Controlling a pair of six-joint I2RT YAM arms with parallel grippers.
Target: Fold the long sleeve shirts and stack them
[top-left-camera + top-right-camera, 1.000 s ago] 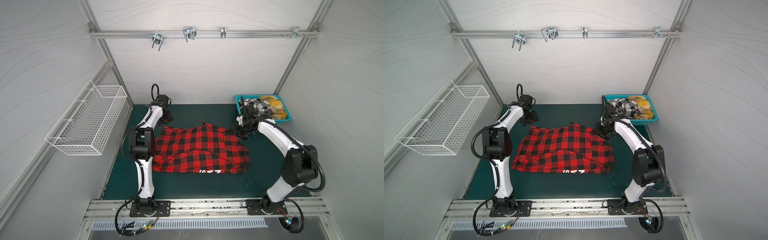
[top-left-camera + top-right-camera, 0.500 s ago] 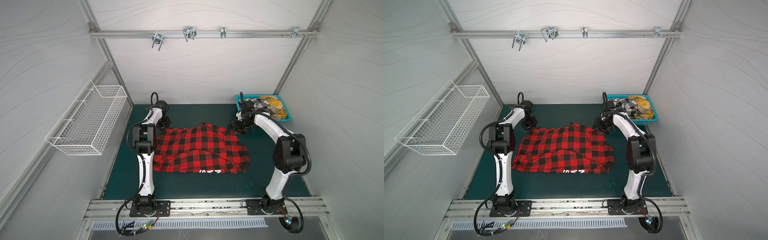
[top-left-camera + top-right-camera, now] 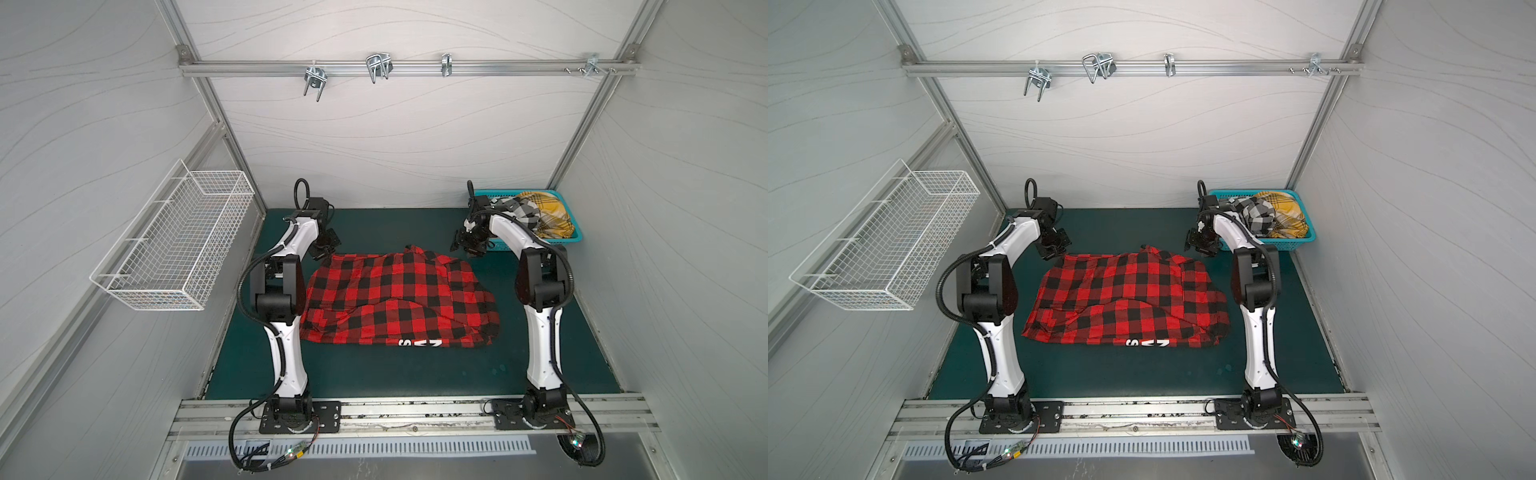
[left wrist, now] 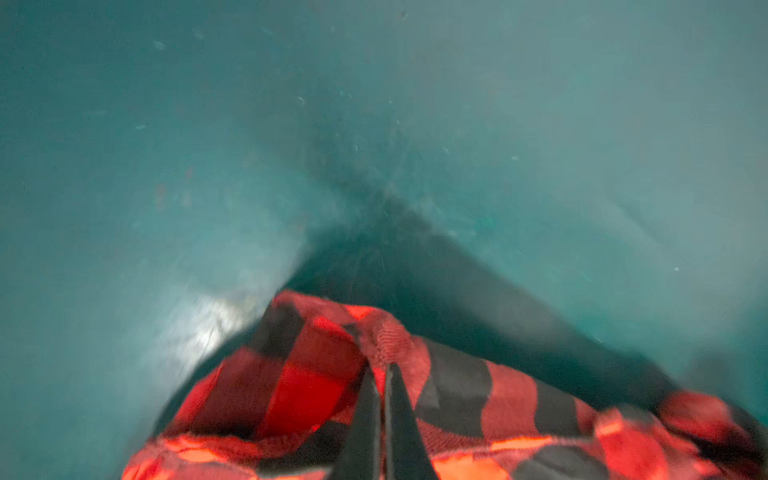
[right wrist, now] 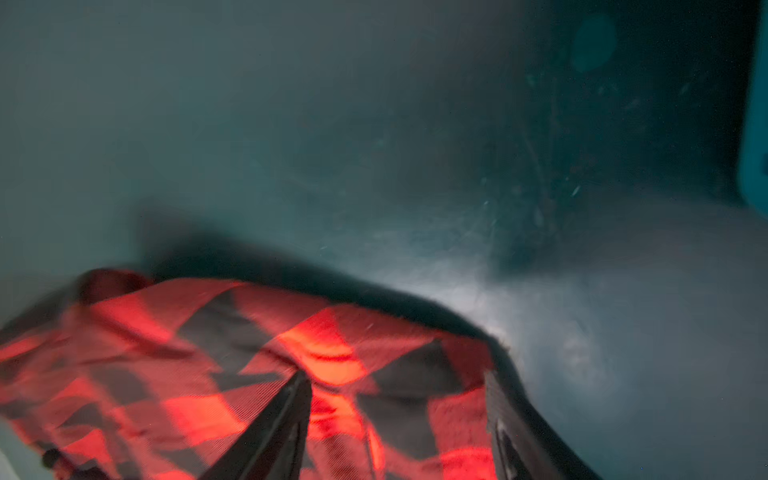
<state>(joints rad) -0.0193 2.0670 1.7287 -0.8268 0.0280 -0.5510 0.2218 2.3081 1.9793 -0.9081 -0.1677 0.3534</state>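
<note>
Left claw (image 4: 383, 368) now snapped shut, pinching far corner of red plaid shirt (image 3: 395, 299) spread on tabletop (image 3: 374, 226); right claw (image 5: 398, 374) gapes astride opposite corner, not yet gripping. Fold likely awaits second grip.

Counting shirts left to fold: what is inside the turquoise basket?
Inside the turquoise basket lie a crumpled black-and-white check shirt and a yellow plaid shirt. Anything beneath them is covered.
</note>
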